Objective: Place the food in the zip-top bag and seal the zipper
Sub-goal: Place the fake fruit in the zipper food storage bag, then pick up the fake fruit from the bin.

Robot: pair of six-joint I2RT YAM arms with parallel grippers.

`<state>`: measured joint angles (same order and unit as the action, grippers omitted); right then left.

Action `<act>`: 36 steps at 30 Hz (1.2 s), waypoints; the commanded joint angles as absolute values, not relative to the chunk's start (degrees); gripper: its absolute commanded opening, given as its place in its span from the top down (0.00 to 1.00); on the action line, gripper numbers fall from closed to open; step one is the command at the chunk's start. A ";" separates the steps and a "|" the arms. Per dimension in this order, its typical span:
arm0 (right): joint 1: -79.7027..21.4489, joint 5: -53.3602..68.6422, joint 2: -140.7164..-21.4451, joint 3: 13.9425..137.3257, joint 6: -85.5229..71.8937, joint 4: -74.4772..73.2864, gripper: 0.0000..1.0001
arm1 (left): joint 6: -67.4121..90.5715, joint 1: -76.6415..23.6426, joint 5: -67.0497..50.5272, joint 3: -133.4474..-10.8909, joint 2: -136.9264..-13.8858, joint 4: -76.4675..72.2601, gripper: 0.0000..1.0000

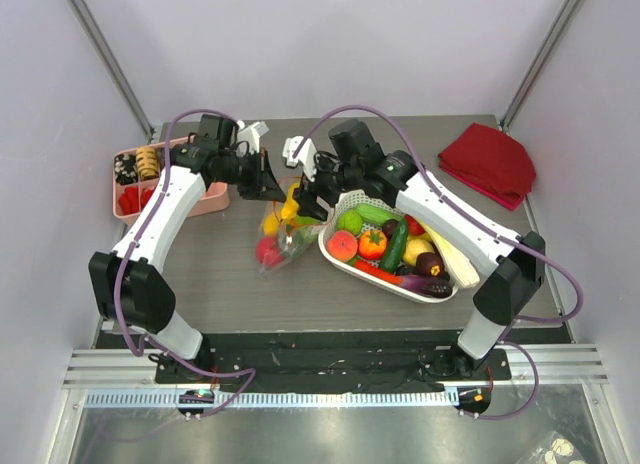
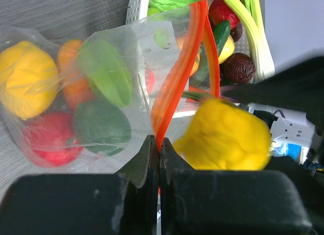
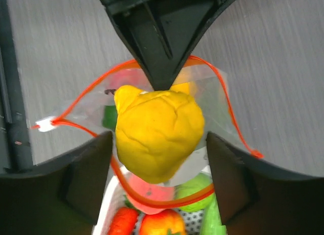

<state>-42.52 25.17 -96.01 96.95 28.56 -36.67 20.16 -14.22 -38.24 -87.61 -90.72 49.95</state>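
The zip-top bag [image 1: 272,242] lies between the arms with its mouth lifted. It holds yellow [image 2: 25,80], red [image 2: 48,141], green [image 2: 104,70] and orange food. My left gripper [image 2: 159,141] is shut on the zipper [image 2: 174,78] at the middle of one side of the mouth; it also shows in the right wrist view [image 3: 159,47]. My right gripper [image 3: 159,144] is open above the open mouth. A yellow fruit [image 3: 157,133] sits between its fingers with a thin gap on each side. In the left wrist view the fruit [image 2: 223,136] is blurred beside the zipper.
The white mesh basket [image 1: 440,294], right of the bag, holds more toy fruit, vegetables and a leek. A pink compartment tray [image 1: 128,199] stands at the left. A red cloth [image 1: 490,159] lies at the back right.
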 commanded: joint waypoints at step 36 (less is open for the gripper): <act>-28.13 21.36 -93.60 71.02 41.83 -40.87 0.07 | 19.25 -13.89 -39.55 -87.89 -89.82 49.48 0.99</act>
